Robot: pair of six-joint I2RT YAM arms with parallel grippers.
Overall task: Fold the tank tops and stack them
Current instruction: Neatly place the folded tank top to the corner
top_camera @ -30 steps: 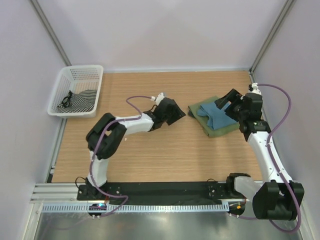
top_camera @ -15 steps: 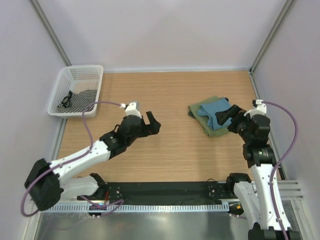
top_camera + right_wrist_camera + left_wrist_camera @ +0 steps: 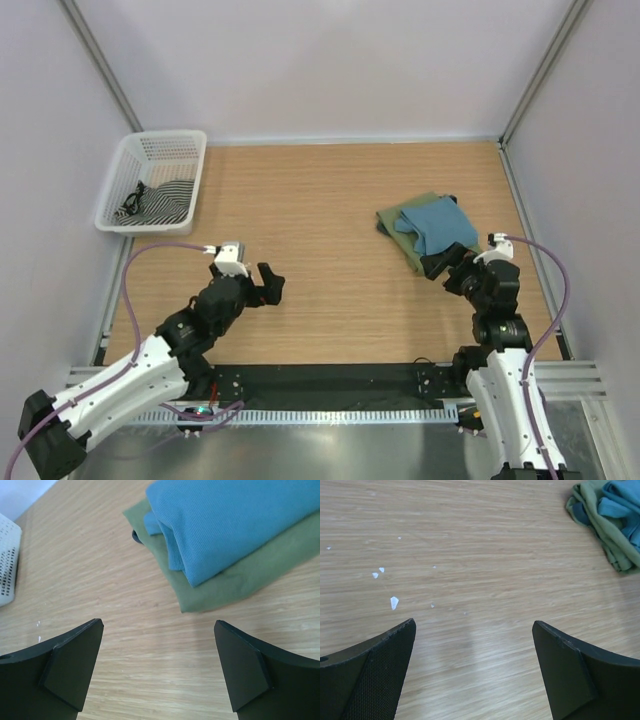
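The three tank tops lie folded in one stack at the right of the table, the teal-blue tank top point(image 3: 437, 222) on the olive-green tank top point(image 3: 412, 254), with a dark one under both. In the right wrist view the teal top point(image 3: 235, 520) rests on the olive top point(image 3: 225, 587), just beyond my right gripper point(image 3: 159, 622). That gripper is open and empty, and sits at the stack's near edge point(image 3: 445, 266). My left gripper point(image 3: 271, 285) is low over bare wood at the centre left, open and empty point(image 3: 474, 622). From its wrist the stack point(image 3: 607, 535) shows far off at the upper right.
A white basket point(image 3: 129, 158) holding a striped cloth point(image 3: 163, 201) stands at the far left, its corner showing in the right wrist view point(image 3: 7, 565). Small white specks point(image 3: 393, 602) dot the wood ahead of the left gripper. Walls and frame posts enclose the table.
Both arms have drawn back toward the near edge. The left gripper moved left and nearer, the right gripper came off the stack, and both jaws opened wider.
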